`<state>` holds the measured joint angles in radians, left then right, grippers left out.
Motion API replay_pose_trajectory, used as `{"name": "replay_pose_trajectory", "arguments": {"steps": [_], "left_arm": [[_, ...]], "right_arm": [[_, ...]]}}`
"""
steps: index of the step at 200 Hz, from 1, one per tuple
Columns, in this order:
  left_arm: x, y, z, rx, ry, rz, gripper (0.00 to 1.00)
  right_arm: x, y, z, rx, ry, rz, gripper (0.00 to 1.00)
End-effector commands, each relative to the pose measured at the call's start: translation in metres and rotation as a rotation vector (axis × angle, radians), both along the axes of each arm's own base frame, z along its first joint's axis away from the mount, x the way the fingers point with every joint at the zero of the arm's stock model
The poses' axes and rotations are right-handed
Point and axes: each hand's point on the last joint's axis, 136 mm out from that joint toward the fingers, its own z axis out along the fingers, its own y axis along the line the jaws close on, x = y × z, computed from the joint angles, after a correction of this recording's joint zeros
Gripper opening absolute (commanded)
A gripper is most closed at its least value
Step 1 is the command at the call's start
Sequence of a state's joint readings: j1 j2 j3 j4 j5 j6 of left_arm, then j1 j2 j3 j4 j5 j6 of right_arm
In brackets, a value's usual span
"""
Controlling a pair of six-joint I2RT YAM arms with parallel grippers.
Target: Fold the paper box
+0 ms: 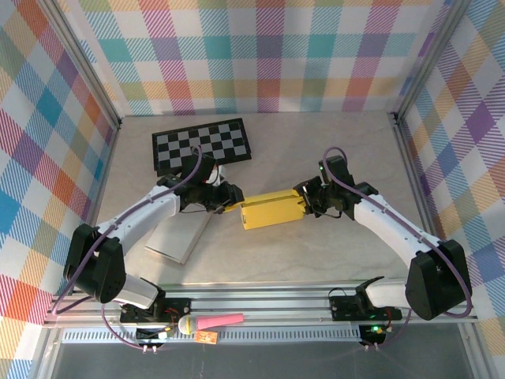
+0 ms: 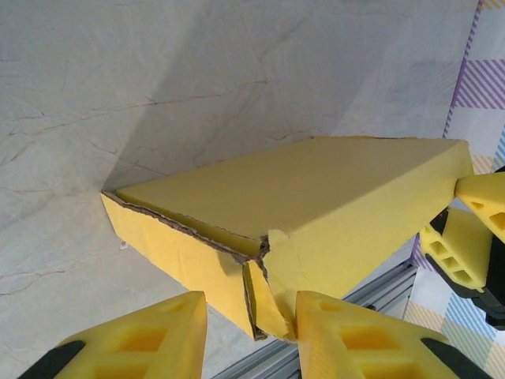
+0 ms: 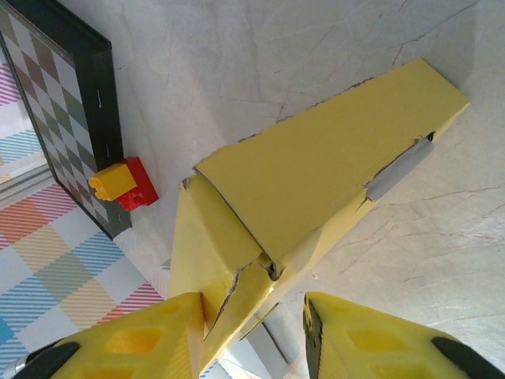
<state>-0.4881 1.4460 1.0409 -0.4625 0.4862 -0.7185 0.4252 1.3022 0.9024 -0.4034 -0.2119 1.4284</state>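
The yellow paper box (image 1: 272,210) lies mid-table, folded into a long flat block with ragged corner seams. My left gripper (image 1: 230,201) is at its left end and my right gripper (image 1: 304,201) at its right end. In the left wrist view the box (image 2: 316,189) points a torn corner flap between the jaws of the left gripper (image 2: 251,304). That flap rests against the right finger, with a gap to the left one. In the right wrist view the box (image 3: 316,166) has an end flap against the left finger of the right gripper (image 3: 252,304), and the other finger stands apart.
A black-and-white chessboard (image 1: 202,146) lies behind the left arm, with a red and yellow block (image 3: 125,183) at its edge. A white flat sheet (image 1: 183,237) sits under the left arm. A pink item (image 1: 221,320) lies on the front rail. Plaid walls enclose the table.
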Motion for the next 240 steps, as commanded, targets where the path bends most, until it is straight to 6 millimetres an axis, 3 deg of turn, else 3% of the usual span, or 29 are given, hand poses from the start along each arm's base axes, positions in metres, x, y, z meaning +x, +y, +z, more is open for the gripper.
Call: {"name": "replay_pose_trajectory", "arguments": {"steps": [1, 95, 120, 161, 240], "left_arm": [[-0.004, 0.001, 0.000, -0.015, 0.001, -0.002, 0.33], [-0.022, 0.007, -0.032, 0.041, 0.036, -0.045, 0.20], [-0.028, 0.008, -0.041, 0.067, 0.049, -0.062, 0.19], [-0.027, 0.006, -0.035, 0.086, 0.032, -0.076, 0.17], [-0.026, -0.001, -0.033, 0.090, 0.023, -0.095, 0.17]], "right_arm": [[-0.014, -0.009, -0.017, -0.035, 0.069, -0.007, 0.39], [-0.020, -0.012, -0.021, -0.037, 0.087, -0.001, 0.42], [-0.014, -0.012, -0.005, -0.043, 0.044, 0.030, 0.45], [-0.008, -0.023, 0.026, -0.075, -0.033, 0.043, 0.48], [-0.013, -0.028, -0.012, -0.050, 0.076, -0.006, 0.42]]}}
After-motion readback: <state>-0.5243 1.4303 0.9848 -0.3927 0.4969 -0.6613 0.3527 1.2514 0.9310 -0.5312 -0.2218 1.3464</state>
